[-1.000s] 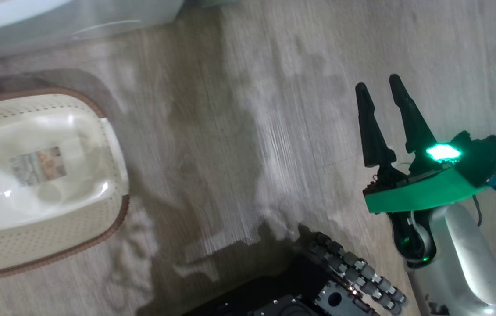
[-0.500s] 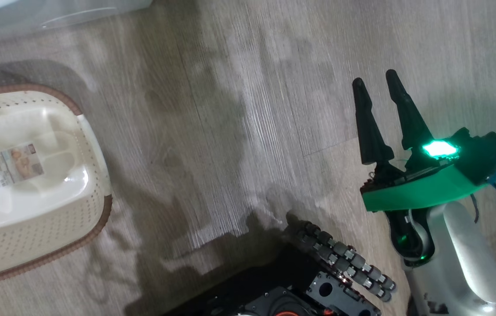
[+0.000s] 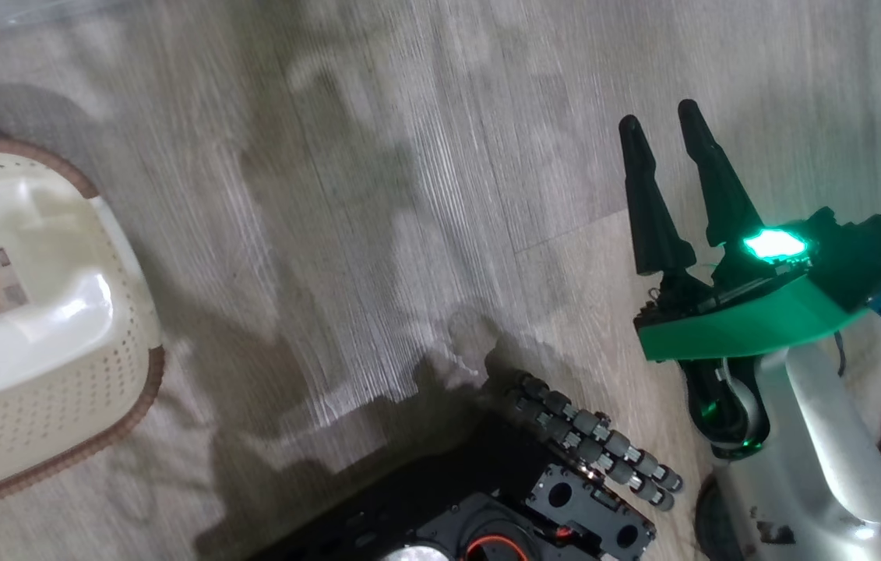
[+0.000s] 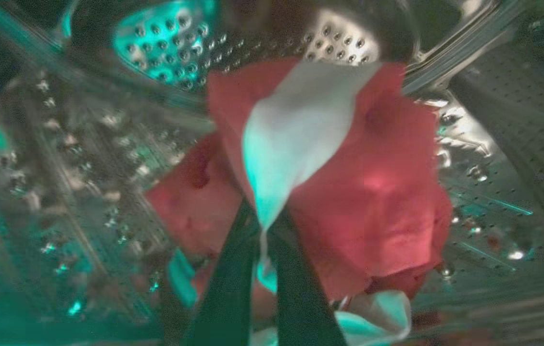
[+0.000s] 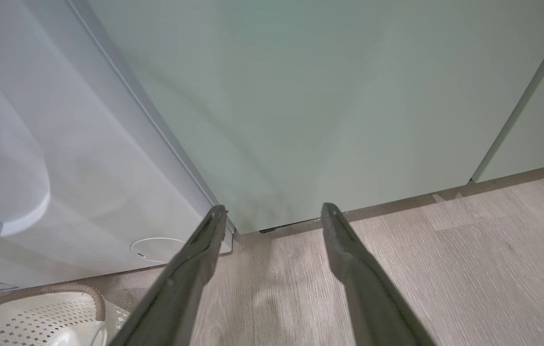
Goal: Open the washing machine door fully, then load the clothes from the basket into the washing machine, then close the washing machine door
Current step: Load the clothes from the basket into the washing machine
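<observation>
Fingers (image 4: 226,288) of the left claw (image 4: 263,223) lie drawn together inside the steel drum (image 4: 339,43). A thin white strip of the clothes (image 4: 377,192) shows in the slit between them, and blur hides whether it is pinched. The red bundle sits just beyond the tips, against the perforated drum. The right claw (image 3: 658,115) hangs spread wide above the wooden floor (image 3: 378,195). The basket (image 3: 82,374) stands well apart to its left, with a label on its bottom. Beyond, the washing machine (image 5: 84,158) meets a pale green cabinet (image 5: 324,96).
</observation>
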### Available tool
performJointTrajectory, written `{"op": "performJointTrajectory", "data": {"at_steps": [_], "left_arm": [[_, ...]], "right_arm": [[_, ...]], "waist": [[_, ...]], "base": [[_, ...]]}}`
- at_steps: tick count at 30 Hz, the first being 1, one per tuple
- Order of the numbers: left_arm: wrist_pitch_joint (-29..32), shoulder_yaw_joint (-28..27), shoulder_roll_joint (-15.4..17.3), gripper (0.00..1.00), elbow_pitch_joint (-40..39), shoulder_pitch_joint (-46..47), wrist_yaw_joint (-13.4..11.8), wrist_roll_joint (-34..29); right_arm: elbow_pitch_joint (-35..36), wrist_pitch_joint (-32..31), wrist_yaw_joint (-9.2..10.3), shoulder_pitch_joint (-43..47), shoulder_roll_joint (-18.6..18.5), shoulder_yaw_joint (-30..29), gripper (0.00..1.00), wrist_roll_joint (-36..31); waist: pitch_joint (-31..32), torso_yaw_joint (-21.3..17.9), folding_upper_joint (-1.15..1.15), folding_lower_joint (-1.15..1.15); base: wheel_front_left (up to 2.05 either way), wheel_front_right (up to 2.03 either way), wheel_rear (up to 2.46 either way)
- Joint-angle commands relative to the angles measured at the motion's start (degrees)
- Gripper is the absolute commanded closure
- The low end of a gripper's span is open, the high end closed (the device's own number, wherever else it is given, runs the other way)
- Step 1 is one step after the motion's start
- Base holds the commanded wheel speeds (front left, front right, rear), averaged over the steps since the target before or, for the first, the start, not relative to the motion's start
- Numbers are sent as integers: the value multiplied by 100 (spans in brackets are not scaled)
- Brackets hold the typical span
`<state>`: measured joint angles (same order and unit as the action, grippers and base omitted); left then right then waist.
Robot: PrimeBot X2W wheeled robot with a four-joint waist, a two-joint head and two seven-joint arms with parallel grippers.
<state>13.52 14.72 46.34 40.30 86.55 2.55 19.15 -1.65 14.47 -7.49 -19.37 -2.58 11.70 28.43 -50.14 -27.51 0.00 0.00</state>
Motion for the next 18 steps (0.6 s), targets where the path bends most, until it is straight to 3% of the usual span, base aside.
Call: {"op": "performJointTrajectory", "data": {"at_steps": [1, 9, 18], "left_arm": [[-186, -162, 166, 100, -33, 140, 34, 60], [-1065, -119, -99, 100, 897, 205, 160, 149], [-1396, 67, -417, 100, 1360, 274, 147, 103]], "right_arm": [[180, 52, 0, 138, -30, 94, 0, 50], [193, 52, 0, 135, -30, 68, 0, 21], [168, 52, 0, 136, -30, 24, 0, -68]], "waist": [[-51, -29, 0, 0], [-140, 8, 0, 0], [-12, 143, 0, 0]], "base": [[0, 0, 0], [0, 0, 0], [0, 0, 0]]}}
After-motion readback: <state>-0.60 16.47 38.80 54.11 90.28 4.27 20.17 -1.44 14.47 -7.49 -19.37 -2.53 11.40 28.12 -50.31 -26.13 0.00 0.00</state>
